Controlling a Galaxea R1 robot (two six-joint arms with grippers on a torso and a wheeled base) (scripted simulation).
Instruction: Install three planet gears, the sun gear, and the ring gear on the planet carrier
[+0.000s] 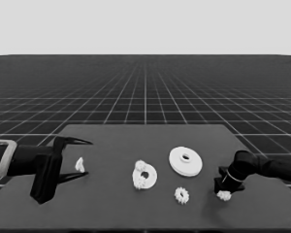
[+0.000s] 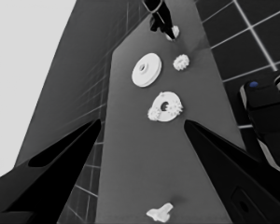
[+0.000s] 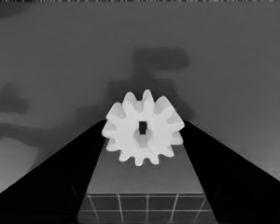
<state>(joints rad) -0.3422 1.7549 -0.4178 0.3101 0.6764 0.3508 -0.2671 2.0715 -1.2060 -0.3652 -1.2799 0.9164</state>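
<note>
The smaller round part (image 1: 150, 175) lies mid-table with two gears (image 1: 139, 166) on its rim, also in the left wrist view (image 2: 154, 113). The larger round part (image 1: 185, 161) lies just right of it. One loose gear (image 1: 182, 195) rests nearer the front edge. My right gripper (image 1: 223, 190) is low over the table's right end, shut on another gear (image 3: 142, 133) that fills the space between its fingers. My left gripper (image 1: 88, 158) waits open at the table's left end, the thin white piece (image 1: 80, 165) lying unheld between its fingers.
Dark machinery with blue lights (image 2: 266, 121) stands past the table's edge in the left wrist view. The table's back edge (image 3: 144, 192) runs well behind the gear in the right gripper, with the floor's grid beyond it.
</note>
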